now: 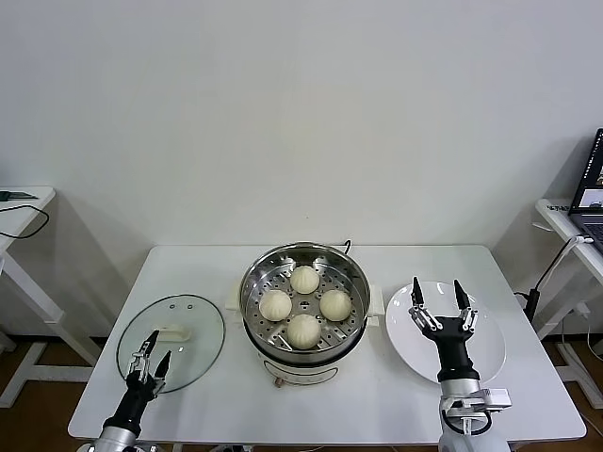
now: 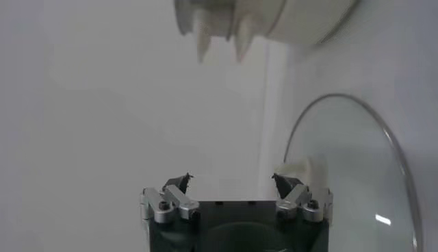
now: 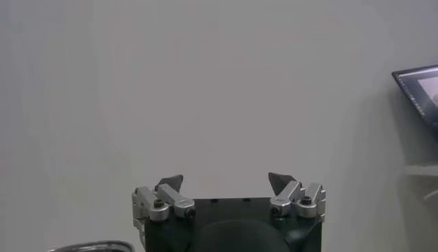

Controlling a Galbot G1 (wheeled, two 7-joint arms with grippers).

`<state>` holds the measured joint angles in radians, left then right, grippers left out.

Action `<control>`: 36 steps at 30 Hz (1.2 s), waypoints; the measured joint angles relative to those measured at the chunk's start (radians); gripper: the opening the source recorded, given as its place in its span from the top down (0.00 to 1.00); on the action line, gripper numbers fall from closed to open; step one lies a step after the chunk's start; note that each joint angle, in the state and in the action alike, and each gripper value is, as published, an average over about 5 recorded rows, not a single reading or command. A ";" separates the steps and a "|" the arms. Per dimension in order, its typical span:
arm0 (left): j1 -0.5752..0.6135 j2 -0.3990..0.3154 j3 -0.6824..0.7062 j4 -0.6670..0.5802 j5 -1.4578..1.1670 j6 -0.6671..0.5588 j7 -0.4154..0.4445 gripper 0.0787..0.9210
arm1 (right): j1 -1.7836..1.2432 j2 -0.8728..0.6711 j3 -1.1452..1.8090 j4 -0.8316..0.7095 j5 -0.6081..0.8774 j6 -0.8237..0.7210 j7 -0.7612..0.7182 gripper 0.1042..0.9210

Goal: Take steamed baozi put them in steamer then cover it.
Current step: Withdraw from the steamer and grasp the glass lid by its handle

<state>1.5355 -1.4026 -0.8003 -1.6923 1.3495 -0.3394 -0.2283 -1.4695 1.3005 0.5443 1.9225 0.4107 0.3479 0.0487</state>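
Note:
The steamer (image 1: 254, 282) stands in the middle of the white table, uncovered, and several baozi (image 1: 304, 279) lie on its perforated tray. Its clear glass lid (image 1: 193, 353) with a white knob lies flat to the left. My left gripper (image 1: 155, 353) is open and empty over the lid's near edge. In the left wrist view this gripper (image 2: 233, 179) has the lid (image 2: 356, 178) beside it and the steamer's base (image 2: 301, 17) farther off. My right gripper (image 1: 436, 284) hovers open and empty over the white plate (image 1: 490, 348); in the right wrist view the gripper (image 3: 226, 181) faces the bare wall.
The white plate right of the steamer holds nothing. A side table with a laptop (image 1: 589, 193) stands at the far right, and another side table with a cable (image 1: 19, 212) at the far left. The table's front edge runs just behind both wrists.

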 measured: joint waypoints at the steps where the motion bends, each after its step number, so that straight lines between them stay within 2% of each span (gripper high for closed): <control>1: -0.007 0.000 0.000 0.010 0.008 0.001 -0.003 0.12 | -0.001 0.001 0.000 0.000 -0.001 0.001 0.000 0.12; 16: -0.121 -0.002 0.000 0.138 0.068 0.021 -0.022 0.12 | -0.004 0.011 -0.002 -0.013 -0.015 0.007 0.000 0.12; 36: -0.248 0.004 0.013 0.234 0.084 0.041 -0.024 0.12 | 0.001 0.011 -0.014 -0.035 -0.037 0.012 -0.002 0.12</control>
<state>1.2875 -1.3982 -0.7871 -1.4580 1.4336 -0.2983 -0.2526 -1.4689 1.3112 0.5302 1.8879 0.3738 0.3595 0.0472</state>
